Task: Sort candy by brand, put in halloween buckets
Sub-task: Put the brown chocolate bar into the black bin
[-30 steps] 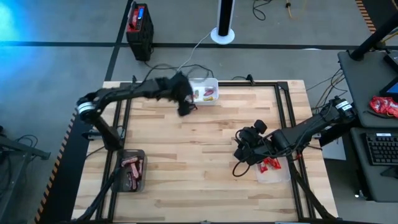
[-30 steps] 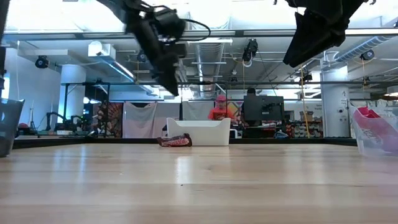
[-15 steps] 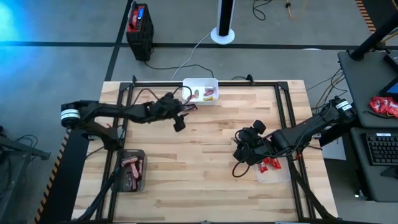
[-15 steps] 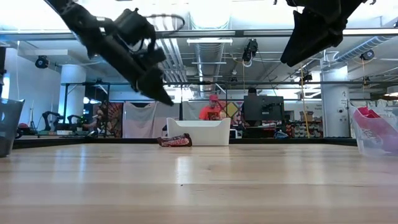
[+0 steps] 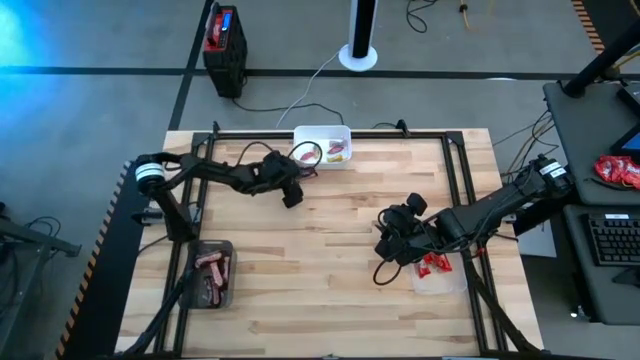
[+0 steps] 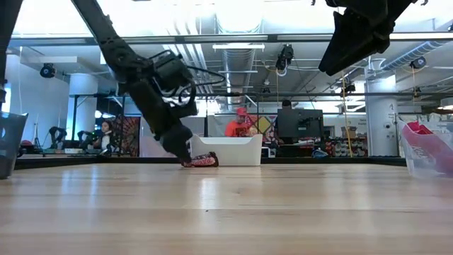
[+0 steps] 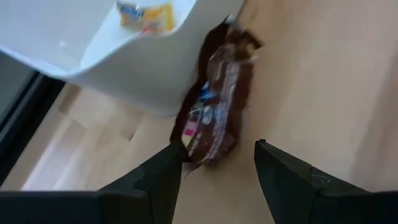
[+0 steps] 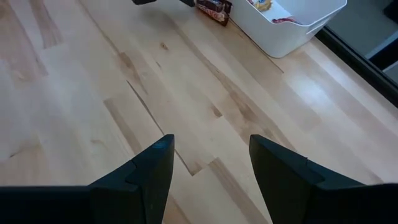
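A dark brown wrapped candy [image 7: 216,106] lies flat on the table, one long side against the outer wall of the white bin [image 7: 118,68]; it also shows in the low view as candy [image 6: 201,161]. My left gripper [image 7: 214,158] is open and low over the candy's near end, one finger on each side. The white bin [image 5: 322,146] at the table's far edge holds a few yellow and red candies. My right gripper [image 5: 384,247] hangs open high above the table's middle right, beside the clear bin [image 5: 440,272] with red candies. The dark grey bin [image 5: 212,273] holds maroon candies. My left gripper comes slanting down from the table's near left at the candy's near end [image 7: 202,146]. One fingertip [image 7: 173,155] stands right beside the wrapper; I cannot tell whether it touches. The candy lies flat on the table.
A black frame rail [image 5: 330,133] runs round the tabletop. The wide wooden middle [image 5: 330,250] lies between the three bins. Off the table stand a black-and-red box [image 5: 224,40] and a side desk with a keyboard [image 5: 612,240]. A person in red [image 6: 244,126] sits far behind.
My left gripper has swung from high over the white bin toward the table's near left and has come down to table height at the brown candy beside the bin. The candy has not moved.
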`<state>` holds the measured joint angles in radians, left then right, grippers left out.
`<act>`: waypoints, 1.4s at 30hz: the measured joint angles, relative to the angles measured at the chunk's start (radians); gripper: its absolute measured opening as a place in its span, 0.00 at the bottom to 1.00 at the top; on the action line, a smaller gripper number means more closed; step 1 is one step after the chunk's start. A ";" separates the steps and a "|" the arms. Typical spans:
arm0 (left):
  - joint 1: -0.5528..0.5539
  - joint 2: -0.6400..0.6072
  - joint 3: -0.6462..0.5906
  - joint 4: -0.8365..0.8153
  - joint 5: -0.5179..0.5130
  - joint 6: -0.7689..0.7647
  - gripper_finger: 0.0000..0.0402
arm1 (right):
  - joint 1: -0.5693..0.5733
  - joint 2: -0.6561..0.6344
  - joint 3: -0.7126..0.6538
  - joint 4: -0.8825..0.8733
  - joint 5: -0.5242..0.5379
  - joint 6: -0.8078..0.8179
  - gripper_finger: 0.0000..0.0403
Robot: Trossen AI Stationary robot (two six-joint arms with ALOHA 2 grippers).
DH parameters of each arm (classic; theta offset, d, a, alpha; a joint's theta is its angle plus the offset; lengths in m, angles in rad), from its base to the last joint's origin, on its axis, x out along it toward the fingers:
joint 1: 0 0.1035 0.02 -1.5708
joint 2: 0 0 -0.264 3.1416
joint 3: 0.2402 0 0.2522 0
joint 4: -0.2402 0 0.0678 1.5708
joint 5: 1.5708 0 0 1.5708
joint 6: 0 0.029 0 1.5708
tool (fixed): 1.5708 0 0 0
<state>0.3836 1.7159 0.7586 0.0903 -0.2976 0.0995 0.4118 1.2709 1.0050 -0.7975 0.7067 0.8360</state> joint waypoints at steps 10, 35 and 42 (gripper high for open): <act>0.036 0.058 0.001 0.043 0.001 0.029 0.40 | 0.000 0.000 0.000 0.004 0.000 0.000 0.50; -0.168 -0.184 -0.002 -0.232 0.047 -0.120 0.01 | 0.000 0.000 0.000 0.012 0.002 0.000 0.50; -0.475 -0.473 0.079 -0.761 0.057 -0.419 0.00 | 0.000 0.000 0.000 0.019 0.002 0.000 0.50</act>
<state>-0.0912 1.2429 0.8373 -0.6709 -0.2401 -0.3194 0.4118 1.2709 1.0050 -0.7780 0.7088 0.8364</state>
